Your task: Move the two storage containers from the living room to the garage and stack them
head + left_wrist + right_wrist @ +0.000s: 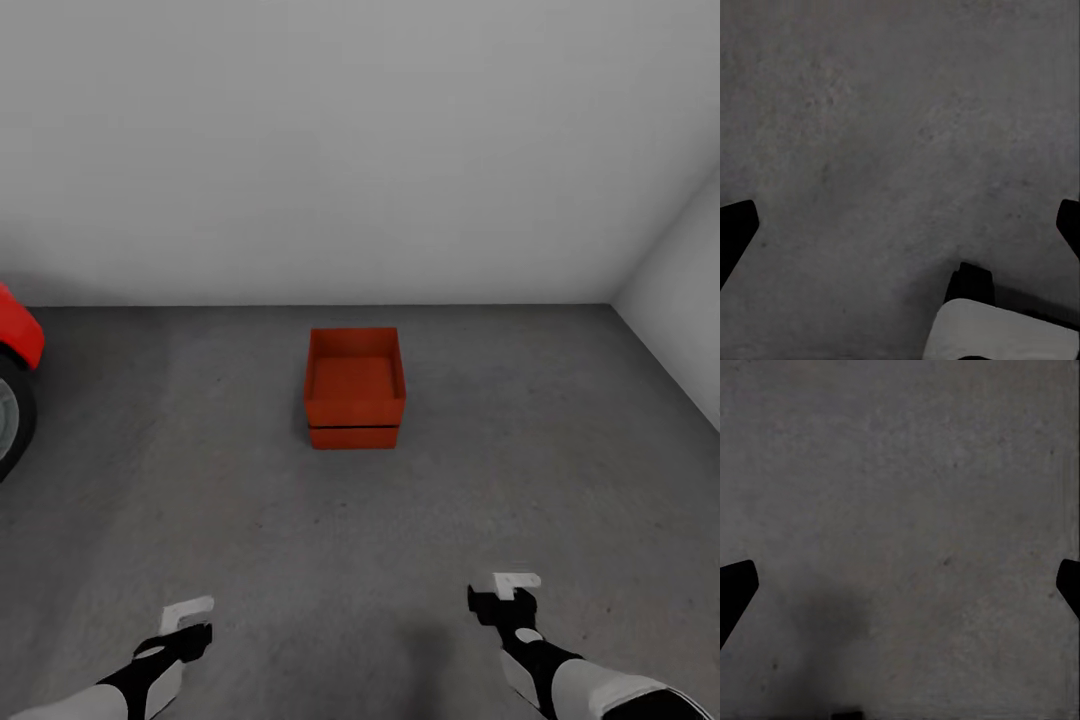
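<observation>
Standing stacked, the two red-orange open-top rectangular storage containers (354,389) sit one on the other on the dark grey mottled concrete floor (520,470), near the plain white wall (360,150). Red car (15,340) well aside. Left tool (187,620) and right tool (505,588) hang well short of the stack, both spread, empty.

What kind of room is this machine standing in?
Most likely a garage: a bare grey mottled concrete floor, plain white walls, and part of a red car with its wheel at the side. Two red-orange open-top storage bins sit stacked on the floor.
</observation>
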Robot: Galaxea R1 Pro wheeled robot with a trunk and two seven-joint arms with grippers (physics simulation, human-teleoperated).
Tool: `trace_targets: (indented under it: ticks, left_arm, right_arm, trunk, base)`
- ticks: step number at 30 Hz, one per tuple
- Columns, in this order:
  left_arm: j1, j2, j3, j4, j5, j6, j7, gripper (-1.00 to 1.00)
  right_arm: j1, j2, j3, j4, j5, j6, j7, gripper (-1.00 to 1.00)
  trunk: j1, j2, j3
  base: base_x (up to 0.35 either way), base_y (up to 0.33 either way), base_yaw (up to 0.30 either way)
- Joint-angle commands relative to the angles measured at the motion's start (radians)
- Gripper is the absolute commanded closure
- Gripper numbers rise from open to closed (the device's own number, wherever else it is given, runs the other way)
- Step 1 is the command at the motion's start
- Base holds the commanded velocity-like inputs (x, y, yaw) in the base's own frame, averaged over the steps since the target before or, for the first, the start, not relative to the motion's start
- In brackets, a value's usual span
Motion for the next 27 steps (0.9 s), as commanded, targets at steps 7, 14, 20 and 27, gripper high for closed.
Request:
trace_targets:
  ticks: [7,14,20,27]
  left_arm:
    - [0.008,0.031,-0.011,0.035,0.026,0.0,-0.011,-1.0]
    - [0.167,0.025,-0.011,0.039,0.027,0.001,-0.019,-1.0]
    - [0.3,0.02,-0.011,0.039,0.027,0.048,-0.049,-1.0]
    - [0.355,0.019,-0.011,0.038,0.025,0.051,-0.054,-1.0]
  right_arm:
    - [0.139,-0.05,0.011,0.003,-0.005,-0.004,0.009,-1.0]
    - [0.316,-0.047,0.014,0.004,-0.002,0.137,0.014,-1.0]
    - [0.503,-0.034,0.015,0.003,-0.005,0.156,0.037,-1.0]
    - [0.569,-0.016,0.014,0.003,-0.005,0.121,0.043,-1.0]
  trunk:
    - [0.0,-0.001,-0.001]
    - [0.0,-0.001,-0.001]
    - [0.0,-0.001,-0.001]
    - [0.0,-0.001,-0.001]
  base:
    - [0.0,0.0,0.0]
    - [0.0,0.0,0.0]
    - [0.0,0.0,0.0]
    - [0.0,0.0,0.0]
